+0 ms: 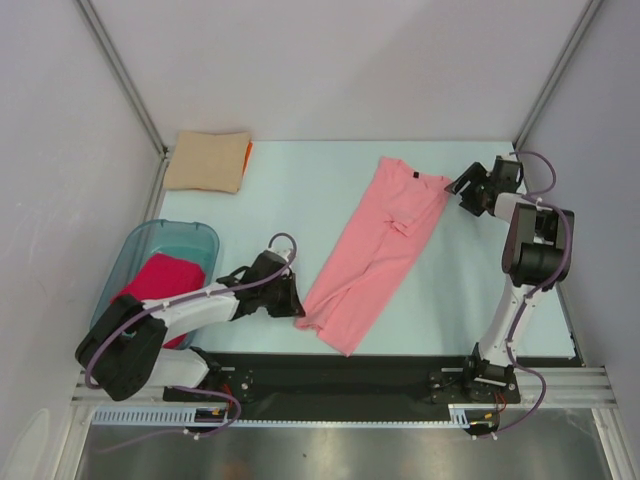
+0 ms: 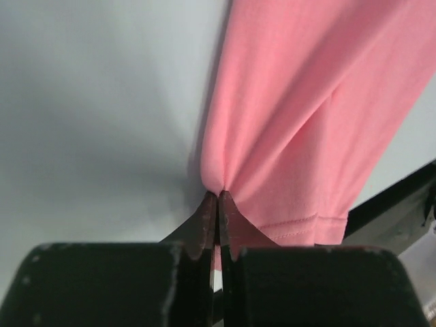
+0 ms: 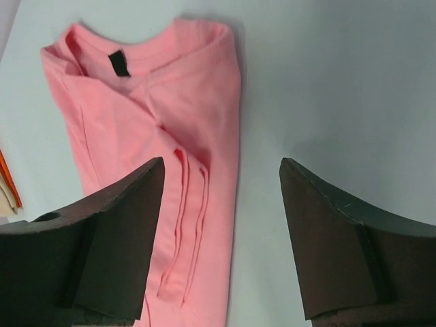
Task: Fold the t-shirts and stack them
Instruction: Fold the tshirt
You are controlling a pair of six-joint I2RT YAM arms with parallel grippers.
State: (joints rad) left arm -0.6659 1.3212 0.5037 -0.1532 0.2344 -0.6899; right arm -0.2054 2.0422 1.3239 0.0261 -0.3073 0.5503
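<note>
The salmon-pink t-shirt [image 1: 375,250] lies folded lengthwise in a long strip, slanting from the far right to the near middle, with a small dark label [image 1: 411,175] at its collar. My left gripper [image 1: 296,302] is shut on the shirt's near left edge [image 2: 225,177]. My right gripper [image 1: 462,190] is open, just right of the collar end; its fingers [image 3: 116,238] straddle the shirt's edge [image 3: 204,204]. A folded tan t-shirt [image 1: 207,160] on an orange one [image 1: 247,157] sits at the far left. A crimson-pink t-shirt [image 1: 160,278] lies in the tub.
A translucent teal plastic tub [image 1: 195,238] stands at the left edge beside my left arm. A black strip [image 1: 340,375] runs along the table's near edge. Grey walls close in the far side and both flanks.
</note>
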